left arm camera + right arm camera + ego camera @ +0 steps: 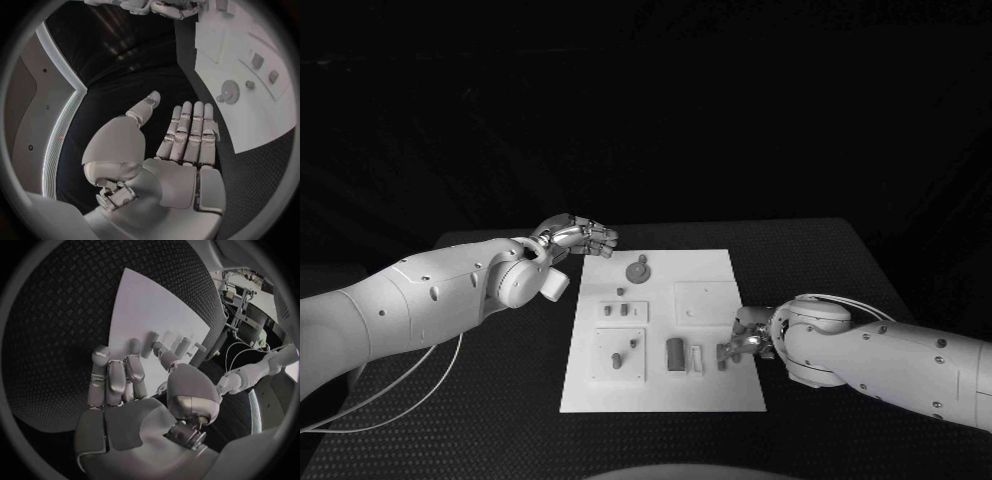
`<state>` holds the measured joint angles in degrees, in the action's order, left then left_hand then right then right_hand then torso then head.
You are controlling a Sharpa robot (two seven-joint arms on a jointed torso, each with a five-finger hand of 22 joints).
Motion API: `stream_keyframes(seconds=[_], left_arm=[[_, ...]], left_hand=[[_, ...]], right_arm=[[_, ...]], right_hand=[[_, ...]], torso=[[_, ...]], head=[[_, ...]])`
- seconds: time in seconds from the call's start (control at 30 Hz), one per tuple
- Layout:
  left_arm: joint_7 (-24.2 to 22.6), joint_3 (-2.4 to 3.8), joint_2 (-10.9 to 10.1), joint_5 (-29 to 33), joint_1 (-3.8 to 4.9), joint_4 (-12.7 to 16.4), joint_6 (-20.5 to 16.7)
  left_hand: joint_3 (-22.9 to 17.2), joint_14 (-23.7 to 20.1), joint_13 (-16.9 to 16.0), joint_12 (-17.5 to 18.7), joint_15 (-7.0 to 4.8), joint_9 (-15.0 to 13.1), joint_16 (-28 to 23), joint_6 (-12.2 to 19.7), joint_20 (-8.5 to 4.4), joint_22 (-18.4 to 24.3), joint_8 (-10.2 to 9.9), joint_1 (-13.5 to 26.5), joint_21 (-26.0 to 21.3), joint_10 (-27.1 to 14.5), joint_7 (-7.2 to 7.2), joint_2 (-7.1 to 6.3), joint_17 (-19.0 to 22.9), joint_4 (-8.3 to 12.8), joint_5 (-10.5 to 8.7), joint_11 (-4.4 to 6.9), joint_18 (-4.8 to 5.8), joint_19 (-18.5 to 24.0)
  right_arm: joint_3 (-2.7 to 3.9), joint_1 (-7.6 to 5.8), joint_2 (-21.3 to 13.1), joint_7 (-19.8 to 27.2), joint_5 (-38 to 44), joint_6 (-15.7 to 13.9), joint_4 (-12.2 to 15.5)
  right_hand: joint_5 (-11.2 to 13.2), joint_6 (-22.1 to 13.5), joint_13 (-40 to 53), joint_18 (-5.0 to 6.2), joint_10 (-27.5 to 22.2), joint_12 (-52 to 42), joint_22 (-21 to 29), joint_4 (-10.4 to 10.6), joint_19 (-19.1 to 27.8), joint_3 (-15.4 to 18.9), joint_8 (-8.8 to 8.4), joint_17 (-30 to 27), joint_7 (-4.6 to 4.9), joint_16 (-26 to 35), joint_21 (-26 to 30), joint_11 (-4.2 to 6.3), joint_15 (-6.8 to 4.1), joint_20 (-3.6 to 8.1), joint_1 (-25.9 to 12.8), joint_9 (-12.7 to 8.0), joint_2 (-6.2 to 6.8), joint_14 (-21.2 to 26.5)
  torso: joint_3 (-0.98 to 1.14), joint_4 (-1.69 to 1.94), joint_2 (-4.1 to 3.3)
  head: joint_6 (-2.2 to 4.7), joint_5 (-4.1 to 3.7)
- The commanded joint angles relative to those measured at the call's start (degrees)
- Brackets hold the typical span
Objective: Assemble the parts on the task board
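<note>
On the black table [473, 400] the white task board [711, 390] lies in the middle, its long side running away from the robot. Grey parts sit on it: a round part with a small tab [638, 269] near the far edge, a pair of short pegs [626, 308] on a raised square below that, a dark upright block [675, 353] towards the near right, and a small peg on the near left square [619, 358].

At the board's far left corner the left hand [577, 236] hovers just beside the edge, holding nothing; in the left wrist view its fingers [190, 130] lie straight and pressed side by side, the thumb apart from them.

At the board's right edge, level with the dark block, the right hand [744, 340] reaches over the board. Its fingers [115, 377] are curled down towards the board; whether they pinch a part I cannot tell.
</note>
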<state>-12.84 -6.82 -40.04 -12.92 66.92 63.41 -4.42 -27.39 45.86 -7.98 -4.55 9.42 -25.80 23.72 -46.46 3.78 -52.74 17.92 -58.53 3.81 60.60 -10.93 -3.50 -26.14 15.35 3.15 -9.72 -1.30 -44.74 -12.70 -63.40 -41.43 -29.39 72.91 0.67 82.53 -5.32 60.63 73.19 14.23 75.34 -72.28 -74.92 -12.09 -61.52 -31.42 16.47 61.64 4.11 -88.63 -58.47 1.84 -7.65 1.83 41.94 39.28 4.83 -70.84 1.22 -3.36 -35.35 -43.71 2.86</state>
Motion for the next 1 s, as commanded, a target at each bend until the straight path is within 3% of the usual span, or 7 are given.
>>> stream_keyframes(seconds=[0.03, 0.37, 0.63, 0.83, 0.97, 1.0], left_arm=[[-0.7, 0.05, -0.1, 0.0, 0.09, 0.2, 0.6], [-0.7, 0.05, -0.3, 0.0, 0.10, 0.3, 0.6], [-0.6, 0.05, -0.4, 0.0, 0.24, 0.3, 0.6], [-0.7, 0.05, -0.2, 0.0, 0.26, 0.3, 0.7], [-0.6, 0.05, -0.3, 0.0, 0.27, 0.3, 0.7], [-0.6, 0.05, -0.3, 0.0, 0.28, 0.3, 0.7]], left_hand=[[-0.1, 0.0, 0.1, 0.3, 0.37, 0.1, -0.2, -0.1, 0.23, 0.0, 0.3, 0.7, 0.2, -0.2, -0.27, -0.02, -0.1, -0.4, -0.17, -0.12, -0.81, 0.2], [-0.1, 0.0, 0.1, 0.3, 0.38, 0.1, -0.3, -0.1, 0.24, 0.0, 0.3, 0.7, 0.2, -0.2, -0.23, 0.02, -0.1, -0.4, -0.18, -0.12, -0.82, 0.2], [0.0, 0.0, 0.1, 0.3, 0.39, 0.1, -0.3, -0.1, 0.25, 0.0, 0.3, 0.7, 0.2, -0.2, -0.24, 0.00, -0.2, -0.4, -0.18, -0.12, -0.82, 0.2], [0.0, 0.0, 0.1, 0.3, 0.39, 0.1, -0.3, -0.1, 0.25, 0.0, 0.3, 0.7, 0.2, -0.2, -0.26, 0.01, -0.2, -0.4, -0.18, -0.12, -0.83, 0.2], [0.0, 0.0, 0.1, 0.3, 0.40, 0.1, -0.3, 0.0, 0.25, 0.0, 0.3, 0.7, 0.2, -0.2, -0.27, 0.03, -0.2, -0.4, -0.17, -0.12, -0.83, 0.2], [0.0, 0.0, 0.1, 0.3, 0.40, 0.1, -0.3, 0.0, 0.25, 0.0, 0.3, 0.7, 0.2, -0.2, -0.27, 0.03, -0.2, -0.4, -0.17, -0.12, -0.83, 0.2]], right_arm=[[-0.34, 0.64, 0.6, -0.2, 8.1, 2.9, -0.2], [-0.60, 1.68, 2.1, 0.1, 10.6, 1.8, -0.8], [-0.65, 1.71, 2.5, 0.4, 10.6, 2.9, -0.9], [-0.81, 1.83, 3.4, 1.2, 10.8, 3.2, -1.6], [-0.82, 1.90, 3.6, 2.7, 7.2, 4.6, -2.0], [-0.83, 1.91, 3.6, 2.9, 6.0, 4.8, -2.0]], right_hand=[[-0.1, -0.9, -0.6, 0.77, -1.2, 0.9, -1.0, -1.4, 0.6, -0.1, -0.97, -0.9, 0.58, 0.1, 0.1, -0.24, 0.24, 0.11, 0.6, -0.6, -0.43, 1.2], [-0.1, -1.5, -0.6, 0.77, -1.5, 1.0, -1.0, -4.5, 0.8, -0.2, -1.46, -1.0, 0.96, 0.0, 0.0, -0.60, 0.64, -0.22, 2.6, -0.8, -1.49, 1.6], [0.0, -1.8, -0.7, 0.77, -1.8, 1.1, -1.1, -4.7, 1.3, 0.5, -1.70, -1.3, 1.09, 0.0, -0.1, -0.72, 0.76, -0.31, 6.5, -0.8, -1.82, 2.1], [-0.1, -2.3, -1.3, 0.77, -2.7, 1.9, -1.0, -4.4, 1.6, 1.4, -2.14, -2.0, 1.34, 0.2, 0.0, -0.98, 0.98, -0.64, 5.7, -1.0, -1.71, 2.8], [-0.1, -2.4, -1.4, 0.77, -3.1, 2.2, -1.0, -4.7, 1.8, 1.2, -2.32, -2.4, 1.41, 0.3, 0.2, -1.04, 1.09, -0.77, 5.7, -1.1, -3.29, 3.3], [-0.1, -2.4, -1.3, 0.77, -3.1, 2.1, -1.1, -4.8, 2.0, 0.7, -2.36, -2.4, 1.40, 0.2, 0.1, -1.02, 1.07, -0.70, 7.1, -1.1, -4.71, 3.3]], torso=[[0.03, -0.02, -0.03], [0.02, 0.02, 0.00], [-0.01, -0.05, -0.03], [-0.01, 0.00, 0.00], [-0.02, 0.00, 0.00], [-0.02, -0.01, -0.01]], head=[[-0.16, 0.13], [-0.41, 0.02], [-0.55, 0.04], [-0.68, 0.03], [-0.81, 0.07], [-0.82, 0.05]])
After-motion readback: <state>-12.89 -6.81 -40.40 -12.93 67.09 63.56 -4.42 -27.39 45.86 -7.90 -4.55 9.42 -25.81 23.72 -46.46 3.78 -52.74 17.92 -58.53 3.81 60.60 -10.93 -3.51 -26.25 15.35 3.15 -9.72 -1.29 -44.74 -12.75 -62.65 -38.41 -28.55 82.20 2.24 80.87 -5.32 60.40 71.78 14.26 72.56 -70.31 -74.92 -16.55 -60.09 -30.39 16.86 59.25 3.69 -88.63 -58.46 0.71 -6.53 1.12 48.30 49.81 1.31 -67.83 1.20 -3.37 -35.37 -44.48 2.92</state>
